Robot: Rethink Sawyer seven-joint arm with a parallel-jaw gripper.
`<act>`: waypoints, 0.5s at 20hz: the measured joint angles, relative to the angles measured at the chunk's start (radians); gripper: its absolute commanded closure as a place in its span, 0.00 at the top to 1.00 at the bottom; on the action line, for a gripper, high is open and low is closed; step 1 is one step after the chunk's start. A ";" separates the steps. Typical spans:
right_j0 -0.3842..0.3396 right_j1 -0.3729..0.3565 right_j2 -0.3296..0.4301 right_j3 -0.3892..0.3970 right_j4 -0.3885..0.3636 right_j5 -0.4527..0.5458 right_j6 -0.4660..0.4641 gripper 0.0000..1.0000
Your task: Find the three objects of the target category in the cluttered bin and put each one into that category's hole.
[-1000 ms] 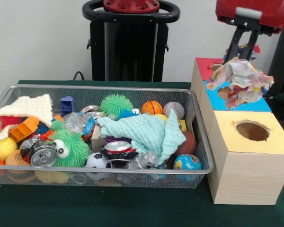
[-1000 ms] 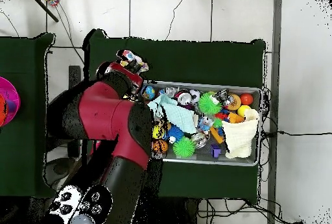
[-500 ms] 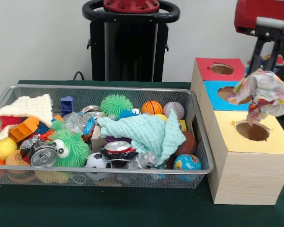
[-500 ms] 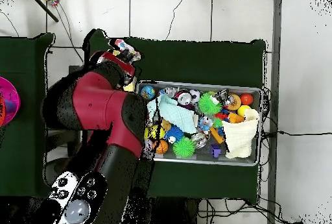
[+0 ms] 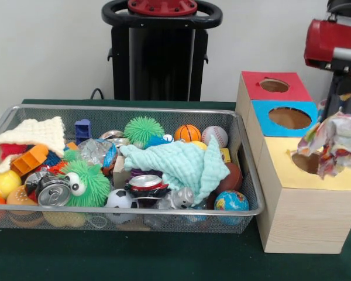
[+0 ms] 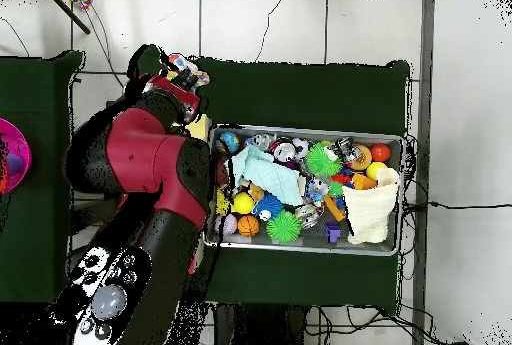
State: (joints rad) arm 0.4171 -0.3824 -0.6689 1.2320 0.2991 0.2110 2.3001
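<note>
**Carrying a wrapper to the yellow-topped hole**

Gripping a crumpled wrapper (image 5: pixel 334 143), the gripper (image 5: pixel 343 105) is hanging at the right edge of the front view with its jaws closed on the top of the bundle; how tightly they are pinching cannot be made out, since the loose plastic is hiding the tips. The wrapper is dangling out past the near end of the yellow-topped box, hiding the hole's right part from the front view and spilling out past it toward the box's outer side. Beside that hole, further back along the box, the blue-topped hole (image 5: pixel 291 117) and the red-topped hole (image 5: pixel 274 85) are sitting open and empty of sight. On the hole's other side, the cluttered bin (image 5: pixel 164 110) is lying next to the box, packed with balls, cans, spiky toys and a mint cloth (image 5: pixel 181 162).

The likely trouble is in the release. The bundle is looking wider than the ragged opening and is hanging clear of the box, so letting go here could let it fall outside the box. Thin plastic may also be clinging to a jaw and lifting away with it.
</note>
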 measured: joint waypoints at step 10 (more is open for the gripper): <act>0.009 0.123 -0.092 -0.041 0.004 -0.024 0.000 0.00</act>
State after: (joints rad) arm 0.4261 -0.2592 -0.7605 1.1906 0.3031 0.1867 2.3001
